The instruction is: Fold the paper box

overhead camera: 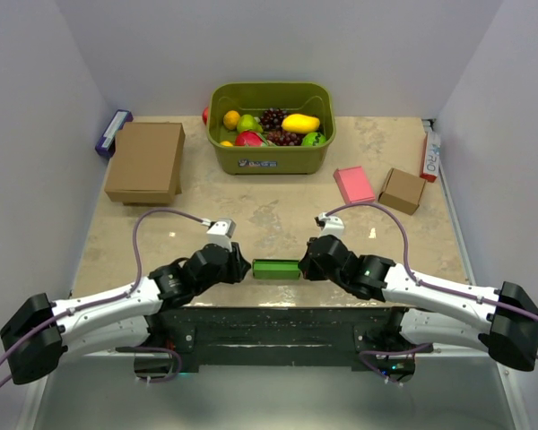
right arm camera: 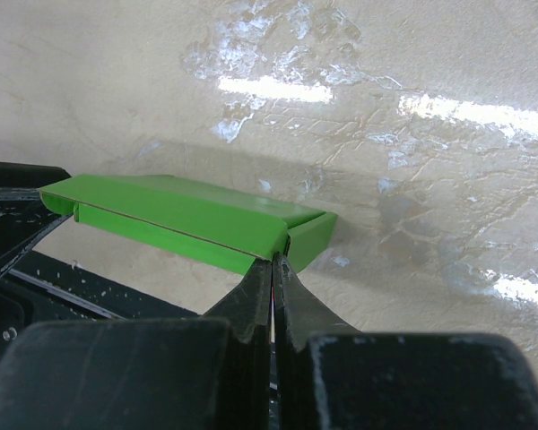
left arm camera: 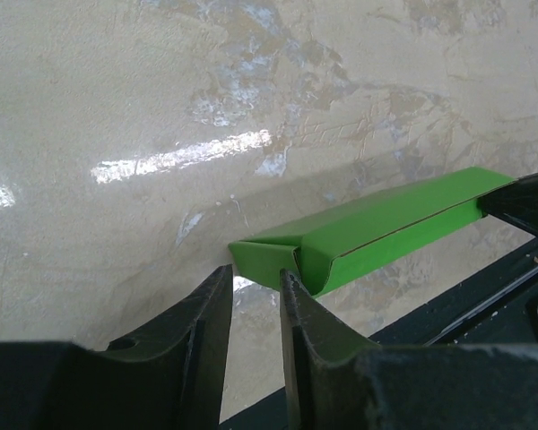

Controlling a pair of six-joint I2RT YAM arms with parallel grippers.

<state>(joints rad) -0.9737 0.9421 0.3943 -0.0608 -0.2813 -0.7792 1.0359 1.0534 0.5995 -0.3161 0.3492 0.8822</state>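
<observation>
Paper box (overhead camera: 275,269) sits by the table's (overhead camera: 278,210) near edge, long axis left-right, between two low, inward-reaching arms; the top view hides the jaws, but wrist views show right gripper (right arm camera: 273,260) pinched together on its right-end edge and left gripper (left arm camera: 255,279) jaws slightly apart at its left-end flap.

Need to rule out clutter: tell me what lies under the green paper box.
Beneath the paper box, marbled tabletop and the dark base plate at the near edge show. The strip directly under it is hidden by the box.
</observation>
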